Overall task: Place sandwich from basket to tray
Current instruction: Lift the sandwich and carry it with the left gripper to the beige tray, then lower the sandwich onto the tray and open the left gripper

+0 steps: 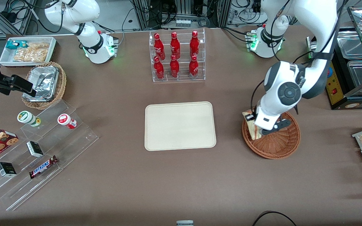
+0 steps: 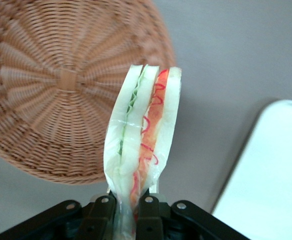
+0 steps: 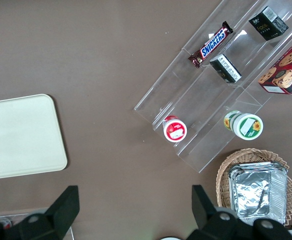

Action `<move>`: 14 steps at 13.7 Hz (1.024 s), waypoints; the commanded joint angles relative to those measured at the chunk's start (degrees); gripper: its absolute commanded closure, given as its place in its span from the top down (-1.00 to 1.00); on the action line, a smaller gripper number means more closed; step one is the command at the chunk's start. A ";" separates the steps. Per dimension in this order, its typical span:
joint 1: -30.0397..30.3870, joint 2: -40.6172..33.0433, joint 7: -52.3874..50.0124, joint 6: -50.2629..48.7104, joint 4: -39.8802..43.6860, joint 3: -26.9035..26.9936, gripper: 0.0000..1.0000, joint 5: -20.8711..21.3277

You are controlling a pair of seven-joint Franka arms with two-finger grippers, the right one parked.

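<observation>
Your gripper [image 2: 126,212] at the front view's right, jaws clamped on the sandwich [image 2: 142,142], lifted over the basket [image 1: 278,142] rim, tray [image 1: 180,126] mid-frame.

Whole table seen from high at the front. Both wrist views are aimed downward, close; tray [image 1: 180,126] shared by all.

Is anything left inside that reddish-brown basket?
The basket looks empty in the wrist view; one edge falls outside it. The gripper holds the sandwich above it, toward the tray.
</observation>
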 commanded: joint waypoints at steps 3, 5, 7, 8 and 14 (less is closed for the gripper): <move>-8.94 9.09 -0.15 -3.33 12.88 0.38 -0.96 0.19; -11.66 13.39 -3.31 -3.69 17.54 0.38 -0.99 0.01; -14.91 18.31 -7.26 -3.69 23.16 0.30 -0.99 0.01; -16.49 20.77 -9.28 -3.69 25.97 0.30 -0.99 0.01; -22.39 28.53 -14.31 -4.73 35.31 0.12 -0.99 -1.74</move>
